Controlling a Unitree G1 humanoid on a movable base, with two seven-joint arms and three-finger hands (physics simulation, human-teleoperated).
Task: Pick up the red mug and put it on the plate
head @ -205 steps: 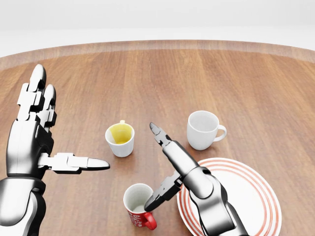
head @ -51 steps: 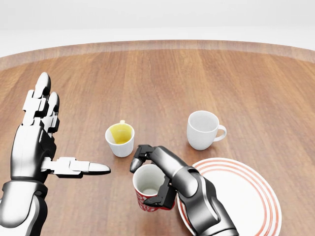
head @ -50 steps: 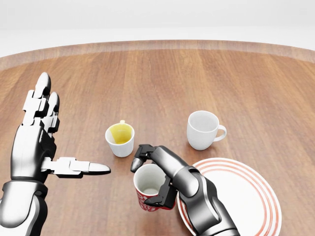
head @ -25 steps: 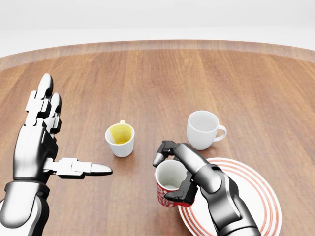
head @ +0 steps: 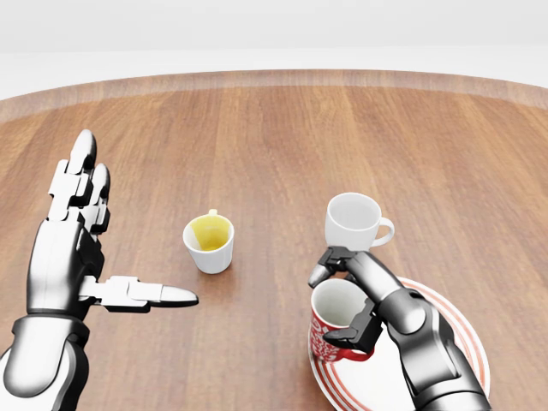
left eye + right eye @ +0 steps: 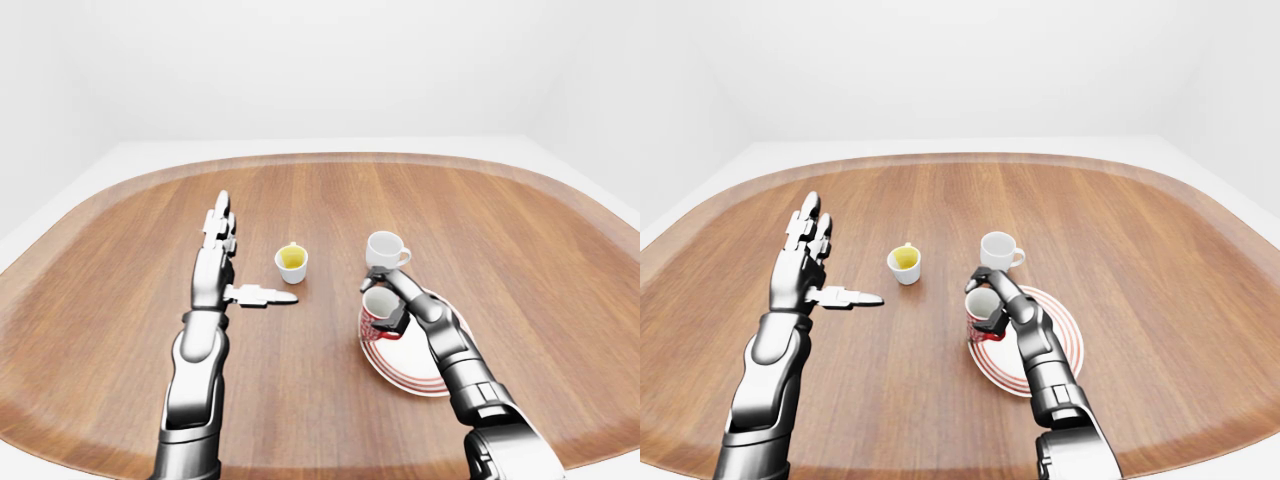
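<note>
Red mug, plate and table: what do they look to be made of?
Red mug: apparently glazed ceramic, glossy red outside with white print, white inside. Plate: likely the same, smooth white with red rings round the rim. Table: wood look, brown plank grain with a soft sheen and a paler edge. All are simulator renders, so these are only looks.

Plate right side: lying partly under my right arm.
White mug: standing just above the plate, crowding that edge.
Yellow cup: sitting well left.
</note>
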